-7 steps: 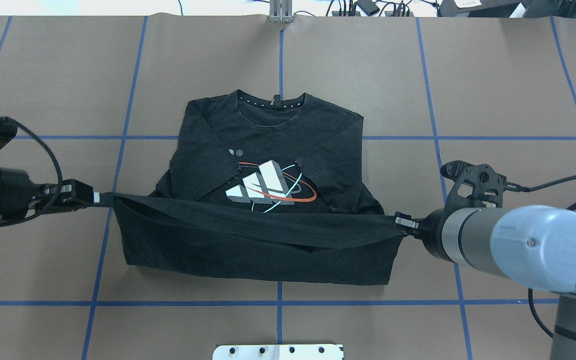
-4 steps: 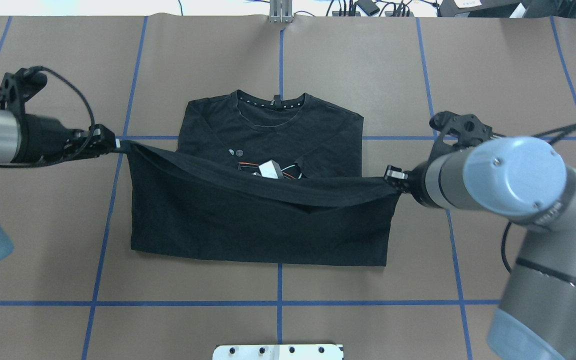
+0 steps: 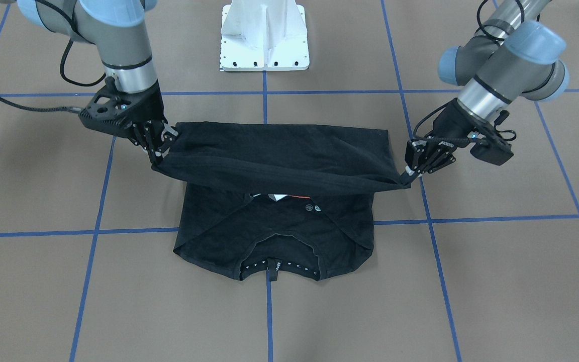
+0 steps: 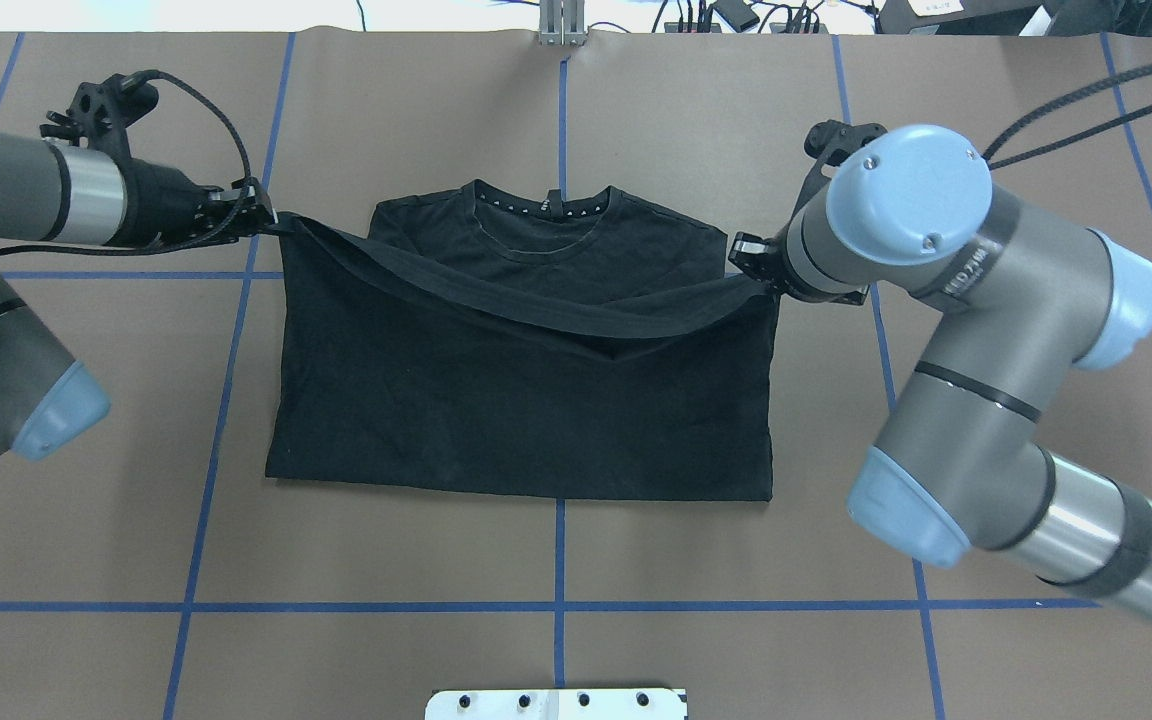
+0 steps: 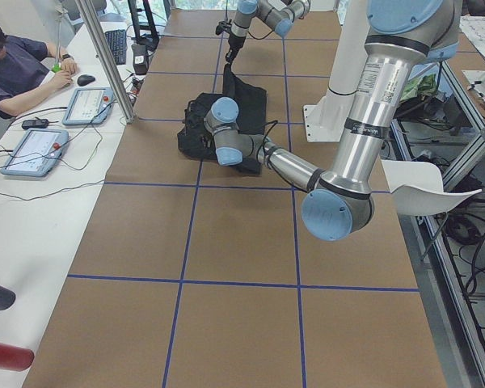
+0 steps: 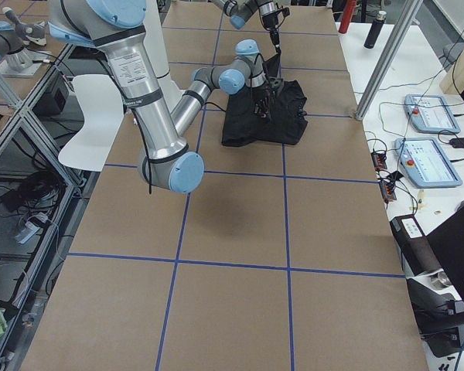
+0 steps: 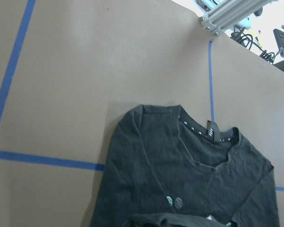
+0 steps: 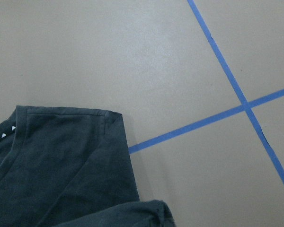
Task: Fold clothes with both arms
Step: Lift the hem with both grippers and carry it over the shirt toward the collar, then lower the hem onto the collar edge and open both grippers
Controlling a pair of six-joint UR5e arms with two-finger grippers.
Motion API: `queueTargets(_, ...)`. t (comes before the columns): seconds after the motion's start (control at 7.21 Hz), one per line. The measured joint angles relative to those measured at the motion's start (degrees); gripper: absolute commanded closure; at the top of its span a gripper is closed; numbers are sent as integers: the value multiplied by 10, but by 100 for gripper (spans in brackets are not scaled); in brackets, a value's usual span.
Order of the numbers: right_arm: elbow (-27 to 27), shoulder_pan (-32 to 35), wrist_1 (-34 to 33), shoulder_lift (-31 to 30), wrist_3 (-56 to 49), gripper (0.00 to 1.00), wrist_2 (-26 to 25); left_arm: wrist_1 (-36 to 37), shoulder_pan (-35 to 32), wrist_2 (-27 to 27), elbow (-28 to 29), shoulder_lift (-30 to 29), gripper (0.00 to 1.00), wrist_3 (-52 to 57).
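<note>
The t-shirt [image 4: 516, 420] lay on the tabletop [image 4: 636, 130], its hem [image 4: 576, 320] raised and stretched toward the collar [image 4: 541, 215], with one corner pinched in the left hand [image 4: 266, 220] and the other in the right hand [image 4: 754, 268]. The hem's middle sagged; an uneven release or a slipping corner would likely skew the fold.

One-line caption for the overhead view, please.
Left arm and right arm, jaws shut on the t-shirt's hem corners, hold it sagging in the middle above the chest, short of the collar.

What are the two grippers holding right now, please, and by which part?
Both hold the t-shirt by its bottom hem: the left gripper pinches one corner, the right gripper the other, the hem lifted between them.
</note>
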Motion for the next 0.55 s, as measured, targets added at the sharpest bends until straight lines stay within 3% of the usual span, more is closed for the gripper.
queueTargets(0.55, -155, 31, 22, 83, -34, 100, 14, 23, -2, 29, 113, -77, 100, 39)
